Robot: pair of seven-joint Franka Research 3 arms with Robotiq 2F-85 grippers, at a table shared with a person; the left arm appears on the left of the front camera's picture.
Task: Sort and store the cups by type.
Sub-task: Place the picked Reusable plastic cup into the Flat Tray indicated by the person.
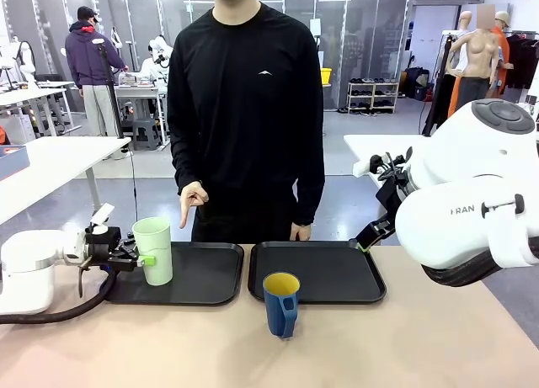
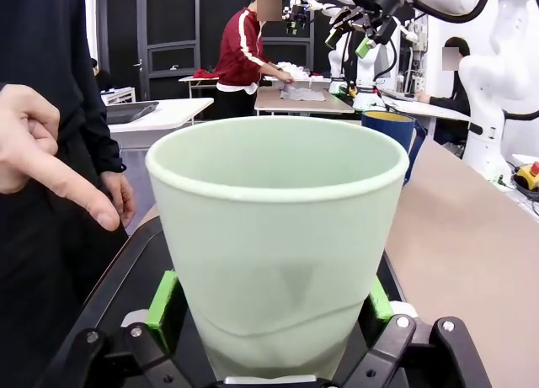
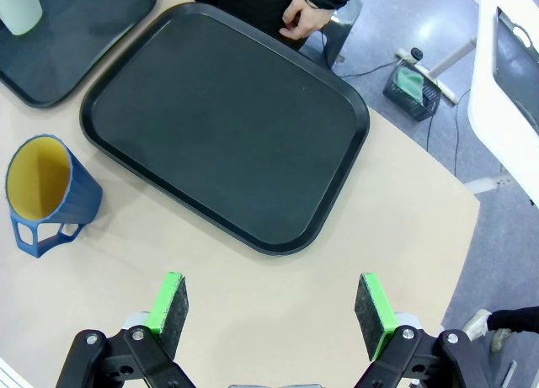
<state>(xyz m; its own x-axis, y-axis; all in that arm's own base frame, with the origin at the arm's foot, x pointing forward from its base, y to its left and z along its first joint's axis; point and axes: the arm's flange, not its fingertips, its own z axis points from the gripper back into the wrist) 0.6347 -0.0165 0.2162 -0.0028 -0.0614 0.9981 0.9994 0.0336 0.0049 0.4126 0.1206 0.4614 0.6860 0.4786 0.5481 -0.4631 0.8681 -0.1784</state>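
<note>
while the left claw is open around the tumbler, the mug stands apart.

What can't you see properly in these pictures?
Inner bottom of the green tumbler: left wrist view, its own wall hides it.
Tumbler's base: same view, left gripper and bottom edge cover it.
Blue mug: same view, mostly behind the tumbler.
Right gripper: front view, partly behind the right arm.

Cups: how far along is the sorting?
Done: the tall mint-green plastic tumbler stands on the left black tray. In hand: nothing; left gripper is open around the tumbler. Left: the dark blue, yellow-lined handled mug stands on the table outside the right black tray; right gripper open.
</note>
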